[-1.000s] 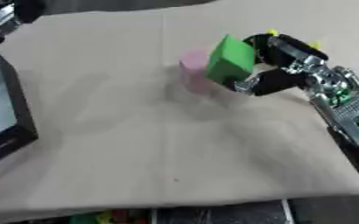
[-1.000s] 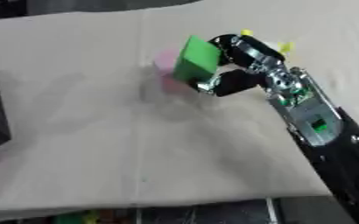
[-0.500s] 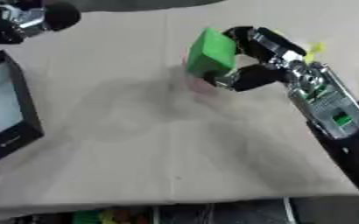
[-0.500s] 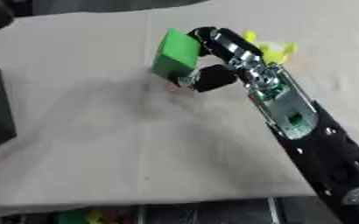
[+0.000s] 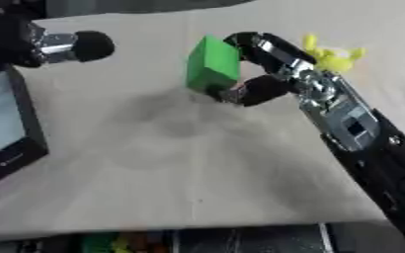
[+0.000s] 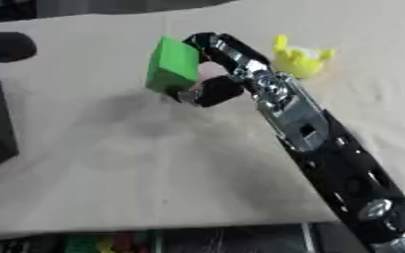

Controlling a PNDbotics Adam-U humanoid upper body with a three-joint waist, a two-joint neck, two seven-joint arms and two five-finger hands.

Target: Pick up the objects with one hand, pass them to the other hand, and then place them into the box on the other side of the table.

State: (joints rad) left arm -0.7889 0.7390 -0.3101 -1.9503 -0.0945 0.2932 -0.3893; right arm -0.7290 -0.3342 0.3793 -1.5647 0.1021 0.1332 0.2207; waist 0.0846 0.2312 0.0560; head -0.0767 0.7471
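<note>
My right hand (image 5: 264, 64) is shut on a green block (image 5: 212, 64), holding it in the air above the beige table's far middle. Fingers curl over the block's top and the thumb presses below it. My left hand (image 5: 42, 42) comes in from the upper left, a rounded black fingertip (image 5: 92, 45) pointing toward the block with a gap between them; its fingers are blurred. A yellow toy (image 6: 299, 58) lies on the table behind my right arm. The dark box (image 5: 7, 128) sits at the left edge.
The table's front edge (image 5: 197, 227) runs along the bottom, with coloured items on the floor below it. A shadow of the block falls on the cloth beneath the hands.
My right hand has carried the raised green block leftward, with a pink object now mostly hidden behind the hand and block. The left hand has come in from the upper left toward it.
</note>
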